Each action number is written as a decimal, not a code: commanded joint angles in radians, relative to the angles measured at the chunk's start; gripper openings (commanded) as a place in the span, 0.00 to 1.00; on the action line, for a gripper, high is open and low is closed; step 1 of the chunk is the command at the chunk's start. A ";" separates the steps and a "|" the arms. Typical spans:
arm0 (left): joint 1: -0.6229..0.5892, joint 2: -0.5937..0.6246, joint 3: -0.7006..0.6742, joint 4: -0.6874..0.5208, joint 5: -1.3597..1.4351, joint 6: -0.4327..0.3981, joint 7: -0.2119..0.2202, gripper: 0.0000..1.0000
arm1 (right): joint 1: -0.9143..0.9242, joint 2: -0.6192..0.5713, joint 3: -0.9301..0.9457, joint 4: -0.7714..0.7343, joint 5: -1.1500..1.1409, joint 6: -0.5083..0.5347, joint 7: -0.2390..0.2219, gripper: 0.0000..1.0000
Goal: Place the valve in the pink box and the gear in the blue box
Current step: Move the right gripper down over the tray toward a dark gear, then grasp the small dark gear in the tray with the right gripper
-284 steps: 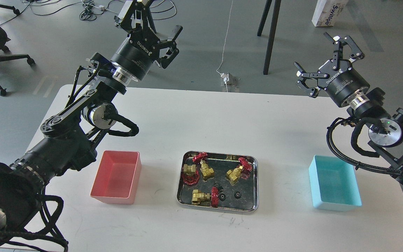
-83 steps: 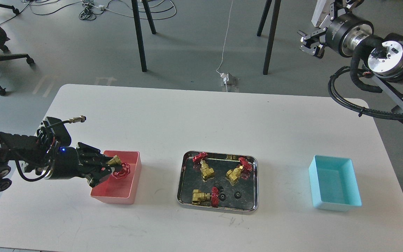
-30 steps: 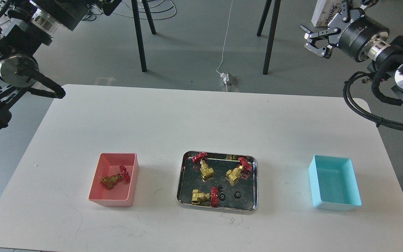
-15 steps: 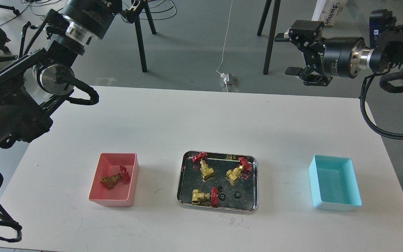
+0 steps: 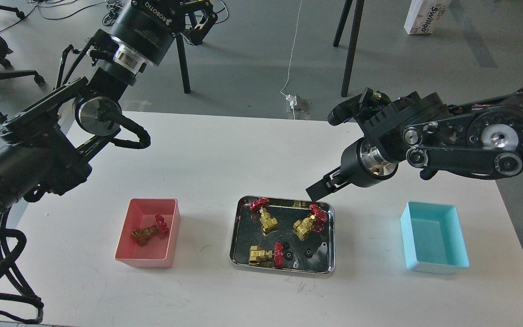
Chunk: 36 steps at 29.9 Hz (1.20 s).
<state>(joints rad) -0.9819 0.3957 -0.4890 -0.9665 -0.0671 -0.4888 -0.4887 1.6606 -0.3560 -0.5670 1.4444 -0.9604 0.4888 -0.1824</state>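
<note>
Taking the steel tray (image 5: 239, 236) as the landmark: well to its left, the pink box (image 5: 170, 227) already holds one valve (image 5: 149, 232), while the left gripper (image 5: 198, 18) hangs far up and left of the tray, its fingers too cropped to tell whether they are spread. In the tray lie three more valves and the tiny black gears (image 5: 308, 252). The right gripper (image 5: 318, 190) hovers just over the tray's far right rim, above and apart from the gears, its opening unreadable; the blue box (image 5: 459, 261), well right, is empty.

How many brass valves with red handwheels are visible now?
4: one in the salmon-pink plastic box at; three in the shiny steel tray, at. None seems hidden.
</note>
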 commanded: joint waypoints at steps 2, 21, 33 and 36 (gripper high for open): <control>0.028 -0.012 -0.005 0.000 0.001 0.000 0.000 0.94 | 0.001 0.074 -0.028 0.013 -0.080 0.000 -0.017 0.89; 0.083 -0.015 -0.016 0.000 0.001 0.000 0.000 0.96 | -0.125 0.268 -0.157 -0.107 -0.078 0.000 -0.017 0.62; 0.097 -0.024 -0.016 0.002 0.001 0.000 0.000 0.97 | -0.176 0.331 -0.155 -0.165 -0.069 0.000 -0.015 0.62; 0.098 -0.026 -0.016 0.002 0.001 0.000 0.000 0.97 | -0.182 0.350 -0.155 -0.180 -0.069 0.000 -0.015 0.62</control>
<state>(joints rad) -0.8854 0.3711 -0.5051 -0.9649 -0.0659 -0.4887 -0.4887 1.4856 -0.0222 -0.7226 1.2768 -1.0294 0.4887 -0.1980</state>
